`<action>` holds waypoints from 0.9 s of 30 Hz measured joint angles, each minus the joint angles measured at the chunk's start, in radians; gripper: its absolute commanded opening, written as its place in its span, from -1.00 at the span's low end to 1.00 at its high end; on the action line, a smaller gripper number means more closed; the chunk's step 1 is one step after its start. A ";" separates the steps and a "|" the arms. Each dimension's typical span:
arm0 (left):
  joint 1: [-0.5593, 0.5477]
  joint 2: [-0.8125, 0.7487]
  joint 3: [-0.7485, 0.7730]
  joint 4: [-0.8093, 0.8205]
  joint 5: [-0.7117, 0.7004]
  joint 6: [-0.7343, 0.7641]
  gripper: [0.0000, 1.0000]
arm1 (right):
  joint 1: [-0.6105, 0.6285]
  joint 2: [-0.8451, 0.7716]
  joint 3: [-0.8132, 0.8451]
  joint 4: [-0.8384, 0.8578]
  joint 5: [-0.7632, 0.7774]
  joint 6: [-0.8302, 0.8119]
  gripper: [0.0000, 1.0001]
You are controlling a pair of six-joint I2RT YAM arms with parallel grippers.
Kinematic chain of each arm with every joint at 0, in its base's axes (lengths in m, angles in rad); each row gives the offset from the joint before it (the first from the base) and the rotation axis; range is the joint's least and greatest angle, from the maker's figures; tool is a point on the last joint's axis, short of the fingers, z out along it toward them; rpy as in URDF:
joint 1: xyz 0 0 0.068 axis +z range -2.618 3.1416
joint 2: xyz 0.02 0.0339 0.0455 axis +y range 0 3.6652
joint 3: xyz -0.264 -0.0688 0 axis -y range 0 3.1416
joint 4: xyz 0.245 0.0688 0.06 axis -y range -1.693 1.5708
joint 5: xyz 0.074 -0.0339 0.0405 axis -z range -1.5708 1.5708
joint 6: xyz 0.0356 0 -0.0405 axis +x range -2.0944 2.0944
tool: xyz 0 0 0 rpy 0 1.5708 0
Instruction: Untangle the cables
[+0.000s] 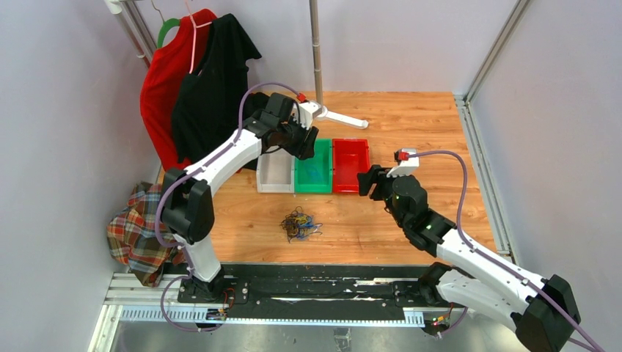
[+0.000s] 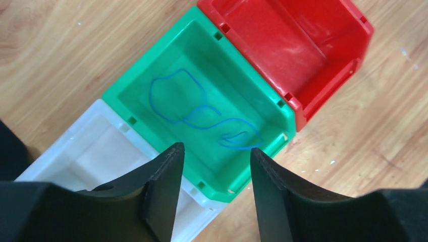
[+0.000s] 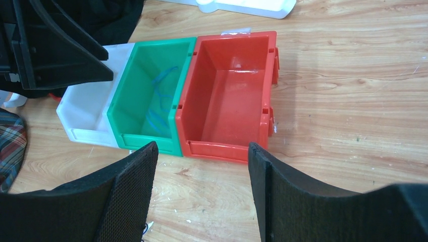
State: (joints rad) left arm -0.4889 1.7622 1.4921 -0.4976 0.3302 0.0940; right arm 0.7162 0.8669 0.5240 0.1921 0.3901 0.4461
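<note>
Left wrist shows blue cable [image 2: 184,121] inside green bin [image 2: 146,55].

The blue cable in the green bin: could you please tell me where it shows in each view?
Top external: blue cable, faint, in the green bin at picture centre.
Left wrist: centre, looped on that bin's floor.
Right wrist: upper left, inside the same bin.
Shared landmark: the red bin alongside the green bin.

free: table [image 1: 352,227] all round cables [image 1: 299,224] | obstacle: bin row [image 1: 350,163] beyond
</note>
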 measured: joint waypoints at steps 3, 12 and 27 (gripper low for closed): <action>0.000 0.010 0.001 -0.004 -0.031 0.008 0.14 | -0.001 0.007 0.000 0.000 -0.008 0.002 0.31; 0.000 -0.085 0.038 -0.099 -0.018 0.087 0.51 | -0.002 0.033 0.000 0.003 -0.062 0.006 0.31; -0.011 -0.203 -0.356 -0.319 0.293 0.299 0.20 | 0.041 0.168 0.000 0.048 -0.212 0.003 0.08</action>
State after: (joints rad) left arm -0.4999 1.5593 1.1362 -0.8165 0.6235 0.3931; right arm 0.7574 1.0351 0.5243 0.2398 0.1783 0.4488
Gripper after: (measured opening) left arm 0.624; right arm 0.563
